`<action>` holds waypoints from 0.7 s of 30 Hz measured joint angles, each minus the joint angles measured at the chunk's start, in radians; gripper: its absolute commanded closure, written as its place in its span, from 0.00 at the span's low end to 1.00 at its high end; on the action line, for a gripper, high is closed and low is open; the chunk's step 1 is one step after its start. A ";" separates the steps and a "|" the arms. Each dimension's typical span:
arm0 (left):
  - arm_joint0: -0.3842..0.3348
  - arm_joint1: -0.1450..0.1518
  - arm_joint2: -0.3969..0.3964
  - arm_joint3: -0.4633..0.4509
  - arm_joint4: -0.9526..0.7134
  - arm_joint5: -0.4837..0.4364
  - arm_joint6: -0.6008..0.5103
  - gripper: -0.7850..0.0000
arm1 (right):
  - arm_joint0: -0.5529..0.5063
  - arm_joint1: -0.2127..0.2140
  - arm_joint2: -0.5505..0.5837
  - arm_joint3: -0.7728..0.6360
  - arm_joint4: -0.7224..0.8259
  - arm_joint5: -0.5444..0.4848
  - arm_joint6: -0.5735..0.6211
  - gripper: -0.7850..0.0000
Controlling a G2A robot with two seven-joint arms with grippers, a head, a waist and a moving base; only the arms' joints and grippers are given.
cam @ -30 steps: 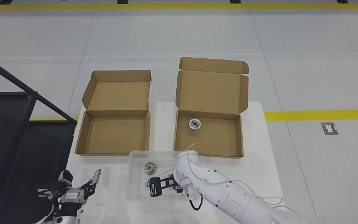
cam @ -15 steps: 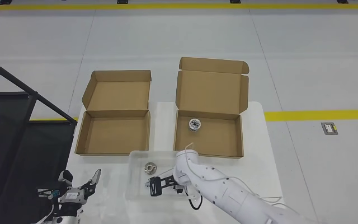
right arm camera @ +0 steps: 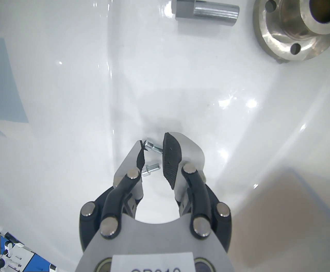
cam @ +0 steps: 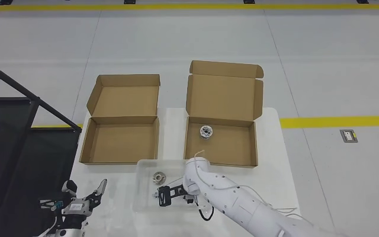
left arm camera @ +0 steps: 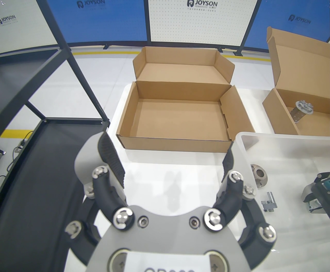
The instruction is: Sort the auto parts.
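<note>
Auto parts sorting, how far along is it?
Done: one part lies in the right box. In hand: nothing yet; the right claw is open over small bolts in the clear bin. Left: a flanged hub and a steel sleeve lie there; the left box holds nothing.

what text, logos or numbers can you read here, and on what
On a blue panel and the white panel: a brand logo and wordmark, not quoted; line beneath too small to read.
On the left gripper: a label, cut off at the picture's edge, unreadable.
On the right gripper: a label, also cut off.
On the floor plate: too small to read.
On the left box and right box: none.
</note>
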 measured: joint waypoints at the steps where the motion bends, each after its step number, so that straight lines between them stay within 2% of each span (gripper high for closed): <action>1: 0.000 0.000 0.000 0.000 0.000 0.000 0.000 0.00 | 0.002 -0.002 0.001 0.004 0.000 0.000 -0.005 1.00; 6: 0.000 0.000 0.000 0.000 0.000 0.000 0.000 0.00 | 0.009 0.000 0.012 0.013 -0.012 -0.008 -0.038 1.00; 12: 0.000 0.000 0.000 0.000 0.000 0.000 0.000 0.00 | 0.014 0.024 0.047 -0.036 -0.041 -0.033 -0.080 1.00; 17: 0.000 0.000 0.000 0.000 0.000 0.000 0.000 0.00 | -0.006 0.076 0.118 -0.159 -0.099 -0.035 -0.114 1.00; 21: 0.000 0.000 0.000 0.000 0.000 0.000 0.000 0.00 | -0.066 0.137 0.227 -0.334 -0.176 0.045 -0.114 1.00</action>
